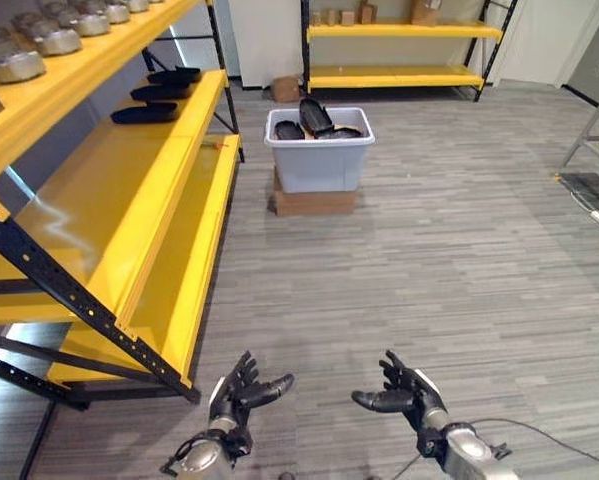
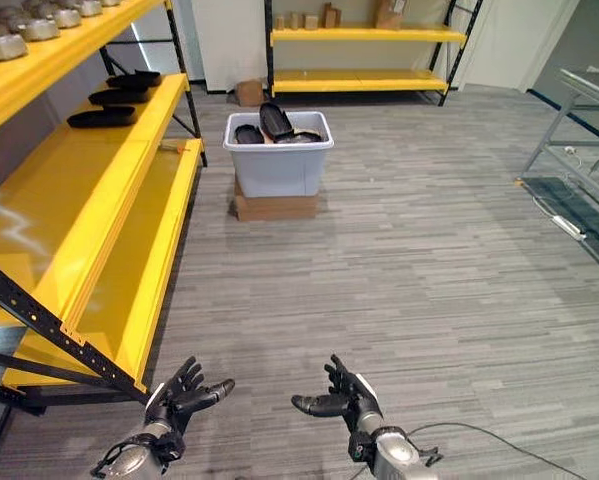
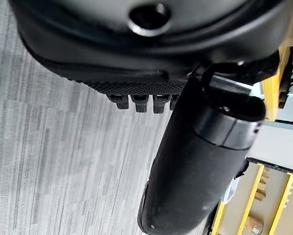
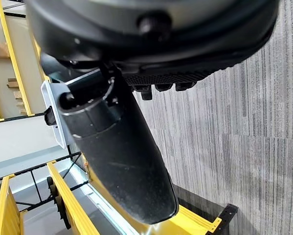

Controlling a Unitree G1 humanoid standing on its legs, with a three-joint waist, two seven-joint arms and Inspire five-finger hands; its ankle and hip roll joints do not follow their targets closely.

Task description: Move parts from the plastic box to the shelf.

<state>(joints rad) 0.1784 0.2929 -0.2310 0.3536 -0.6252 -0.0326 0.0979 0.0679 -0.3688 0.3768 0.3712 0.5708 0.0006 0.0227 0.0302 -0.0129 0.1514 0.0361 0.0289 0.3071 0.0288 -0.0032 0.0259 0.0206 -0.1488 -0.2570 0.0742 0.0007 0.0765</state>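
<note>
A pale plastic box [image 1: 319, 160] stands on a brown cardboard base [image 1: 314, 202] out on the floor ahead, with several black parts [image 1: 315, 117] piled in it. Three more black parts [image 1: 144, 113] lie in a row on the middle level of the yellow shelf [image 1: 109, 190] at my left. My left hand [image 1: 241, 393] and right hand [image 1: 404, 392] hover low in front of me, far from the box, both open and holding nothing. The left thumb [image 3: 200, 161] and right thumb [image 4: 117, 156] stick out straight.
Grey metal parts [image 1: 39, 35] line the top level of the left shelf. A second yellow rack [image 1: 399, 50] with small cardboard boxes stands against the back wall. A grey metal frame [image 2: 579, 130] stands at the right. Striped grey floor lies between me and the box.
</note>
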